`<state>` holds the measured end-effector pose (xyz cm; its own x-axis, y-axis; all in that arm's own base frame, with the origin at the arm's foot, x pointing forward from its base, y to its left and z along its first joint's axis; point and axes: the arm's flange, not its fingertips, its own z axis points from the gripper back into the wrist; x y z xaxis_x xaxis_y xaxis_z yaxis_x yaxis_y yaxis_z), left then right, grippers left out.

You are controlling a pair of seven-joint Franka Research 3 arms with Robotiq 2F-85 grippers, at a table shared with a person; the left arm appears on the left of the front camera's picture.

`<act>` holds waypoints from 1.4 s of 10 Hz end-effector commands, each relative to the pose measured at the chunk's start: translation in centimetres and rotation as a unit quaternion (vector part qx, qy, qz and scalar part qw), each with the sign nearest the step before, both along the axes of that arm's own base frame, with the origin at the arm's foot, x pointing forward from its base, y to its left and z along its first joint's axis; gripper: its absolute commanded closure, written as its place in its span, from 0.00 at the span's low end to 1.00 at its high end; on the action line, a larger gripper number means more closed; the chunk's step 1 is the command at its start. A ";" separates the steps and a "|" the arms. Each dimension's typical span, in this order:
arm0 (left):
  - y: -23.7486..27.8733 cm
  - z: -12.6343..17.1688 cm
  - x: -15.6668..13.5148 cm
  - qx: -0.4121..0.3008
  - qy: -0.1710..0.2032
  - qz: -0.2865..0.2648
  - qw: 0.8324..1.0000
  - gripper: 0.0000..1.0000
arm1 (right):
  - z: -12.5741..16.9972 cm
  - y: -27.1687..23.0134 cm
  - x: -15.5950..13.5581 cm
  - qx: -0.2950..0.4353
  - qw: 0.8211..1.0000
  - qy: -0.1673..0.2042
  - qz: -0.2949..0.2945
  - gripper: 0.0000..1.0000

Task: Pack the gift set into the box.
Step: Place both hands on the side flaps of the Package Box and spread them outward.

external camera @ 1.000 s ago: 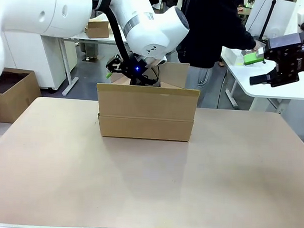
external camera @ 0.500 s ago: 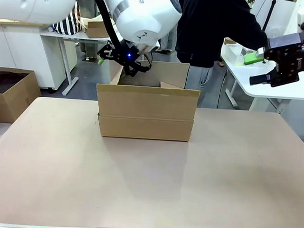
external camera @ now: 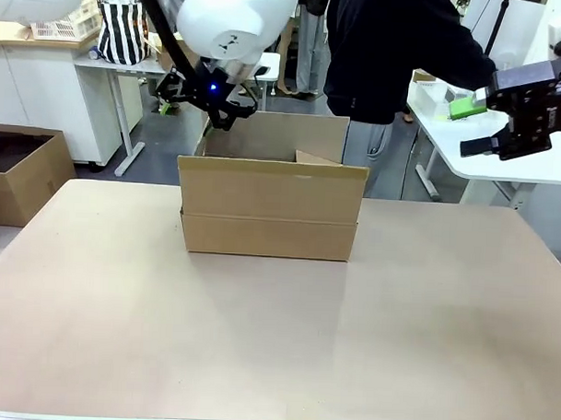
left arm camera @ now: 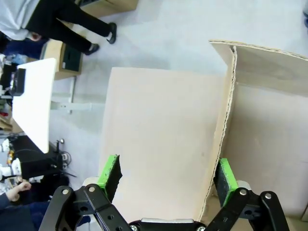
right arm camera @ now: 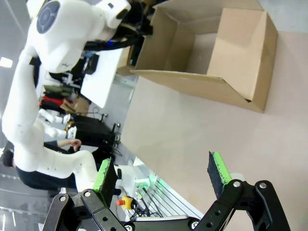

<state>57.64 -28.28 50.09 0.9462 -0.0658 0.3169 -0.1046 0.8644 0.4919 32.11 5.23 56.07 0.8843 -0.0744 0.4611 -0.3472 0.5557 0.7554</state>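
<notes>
You are seeing no readable print: the box [external camera: 271, 214] is showing plain brown faces, and a tiny mark [external camera: 233, 40] on the left arm [external camera: 246, 8] is perhaps a logo.

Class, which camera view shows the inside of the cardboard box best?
The right wrist view: it looks into the box through its open top. The front view shows its near wall and raised flaps, hiding the inside. The left wrist view shows a flap edge close up.

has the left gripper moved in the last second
Yes. The left gripper has risen and shifted left, from low behind the front wall of the box to above its left end.
</notes>
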 end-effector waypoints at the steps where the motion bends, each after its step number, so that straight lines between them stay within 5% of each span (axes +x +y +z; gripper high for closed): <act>1: 3.0 -0.6 -0.1 -0.042 0.036 -0.012 0.998 0.00 | -0.1 0.2 0.3 0.011 1.000 -0.015 0.005 0.00; 7: 9.6 -2.3 1.3 -0.143 0.093 -0.002 0.985 0.00 | -0.1 0.2 0.3 0.011 1.000 -0.015 0.005 0.00; 14: 16.7 -5.8 1.3 -0.313 0.157 -0.019 0.937 0.00 | -0.1 0.2 0.3 0.011 1.000 -0.015 0.005 0.00</act>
